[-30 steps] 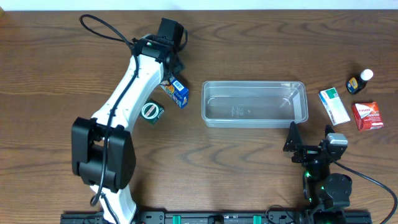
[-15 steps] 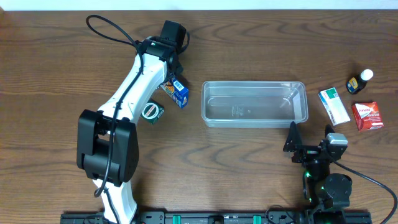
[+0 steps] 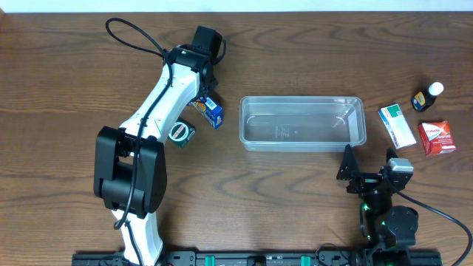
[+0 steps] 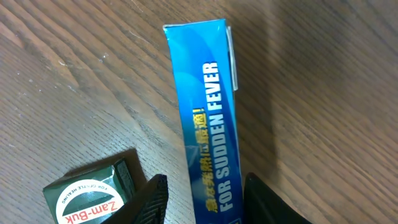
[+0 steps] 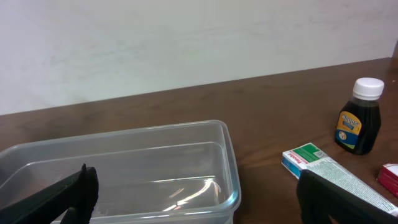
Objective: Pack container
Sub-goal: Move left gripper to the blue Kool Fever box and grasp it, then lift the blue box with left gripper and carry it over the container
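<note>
At the left claw: spread apart, straddling the near end of a blue carton lying flat on the desk. Not clamped, with bare wood showing between the carton's side and the finger next to the green box. At the other finger, too close to tell touching from clear. Green box near the carton but apart from it, with a round white label on top.

Seen from overhead: carton angled, just left of the container and not touching it. Green box lower left of the carton, beside the left arm.

At the right claw: wide apart, raised above the desk, facing the container's long side.

Container in mid-desk: clear, upright, long side toward the front, its bare floor showing.

Further right, well apart from the left arm: a white-and-green box flat on the desk near the container's right end. Beyond it a red box. Behind both, a dark bottle with a white cap, upright.
</note>
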{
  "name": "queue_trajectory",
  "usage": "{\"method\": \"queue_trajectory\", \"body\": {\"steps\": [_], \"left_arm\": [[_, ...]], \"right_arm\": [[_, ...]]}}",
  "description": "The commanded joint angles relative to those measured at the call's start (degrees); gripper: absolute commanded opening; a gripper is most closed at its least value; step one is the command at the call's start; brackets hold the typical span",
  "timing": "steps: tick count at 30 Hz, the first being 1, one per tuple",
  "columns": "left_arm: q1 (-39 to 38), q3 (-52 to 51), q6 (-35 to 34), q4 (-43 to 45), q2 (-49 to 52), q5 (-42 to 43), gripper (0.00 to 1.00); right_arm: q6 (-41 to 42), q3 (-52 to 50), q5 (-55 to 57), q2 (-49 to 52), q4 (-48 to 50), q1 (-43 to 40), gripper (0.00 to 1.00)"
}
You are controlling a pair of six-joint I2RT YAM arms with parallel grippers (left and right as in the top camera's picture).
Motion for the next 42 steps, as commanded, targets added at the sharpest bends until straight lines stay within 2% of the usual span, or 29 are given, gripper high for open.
{"method": "queue_trajectory", "body": {"steps": [1,2,19,24,29,36,37,42], "left_arm": [[0.24,0.46,-0.5,0.02,0.72,-0.92,0.36],[0.24,0.44,-0.5,0.0,0.72,-0.92,0.33],[0.42,-2.69,0.02,2.78,0.68,-1.07,0.33],[0.39,-2.69,5.68,2.34,0.15,-1.05,0.33],[0.42,-2.64,11.67,2.8,-0.94,-1.14,0.2],[0.42,-2.64,13.18,3.02,-1.44,-1.14,0.19],[0.42,-2.51,14.47,2.99,-1.92,-1.16,0.15],[0.2,-1.27,24.57,2.12,-7.43,-1.16,0.13]], "right_arm": [[0.79,-0.11,0.61,-0.24,-0.22,-0.22,0.99],[0.79,-0.11,0.61,-0.24,-0.22,-0.22,0.99],[0.79,-0.11,0.61,-0.24,-0.22,-0.22,0.99],[0.79,-0.11,0.61,-0.24,-0.22,-0.22,0.99],[0.76,-0.11,0.61,-0.24,-0.22,-0.22,0.99],[0.76,-0.11,0.61,-0.24,-0.22,-0.22,0.99],[0.79,-0.11,0.61,-0.24,-0.22,-0.22,0.99],[0.76,-0.11,0.61,-0.24,-0.22,-0.22,0.99]]}}
